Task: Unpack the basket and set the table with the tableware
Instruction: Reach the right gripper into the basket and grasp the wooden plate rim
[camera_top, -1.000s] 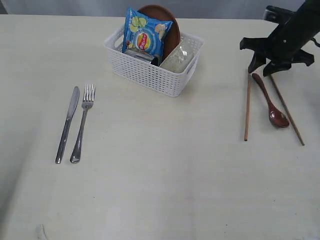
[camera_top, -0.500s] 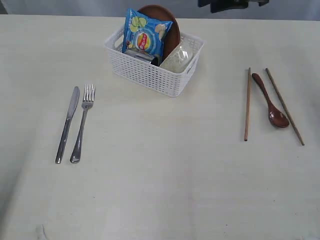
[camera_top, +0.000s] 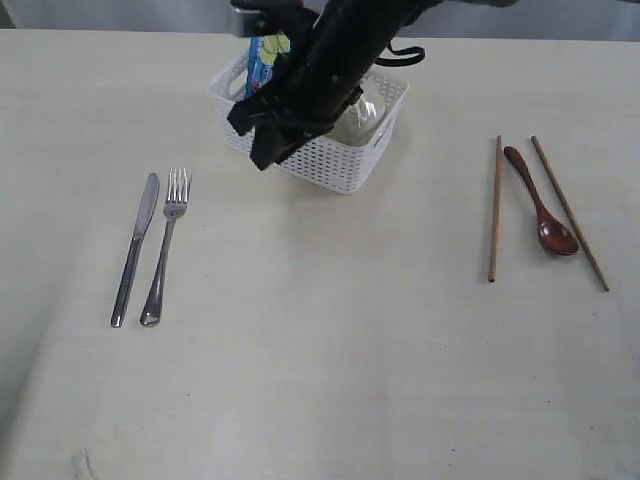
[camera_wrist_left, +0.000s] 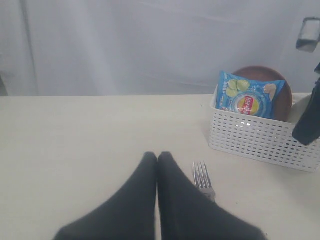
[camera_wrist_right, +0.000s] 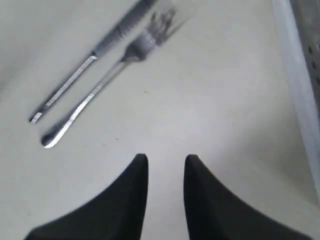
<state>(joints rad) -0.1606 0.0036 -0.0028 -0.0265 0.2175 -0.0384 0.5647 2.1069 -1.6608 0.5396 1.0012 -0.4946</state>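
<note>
My right hand (camera_wrist_right: 166, 160) has swung from the spoon (camera_top: 543, 212) and chopsticks (camera_top: 494, 208) — both lying on the tabletop (camera_top: 330, 350) at right — across to the basket's (camera_top: 340, 170) near left corner, fingers (camera_wrist_right: 135, 190) parted and grasping nothing, so I judge unpacking resumes with the plate (camera_wrist_left: 287, 97) still standing inside.

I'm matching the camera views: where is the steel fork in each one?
Exterior: steel fork lies left of centre, right of the steel knife.
Left wrist: only its tines show, just past the jaws.
Right wrist: whole fork, beside the knife, beyond the jaws.
Shared landmark: the white perforated plastic basket.
</note>
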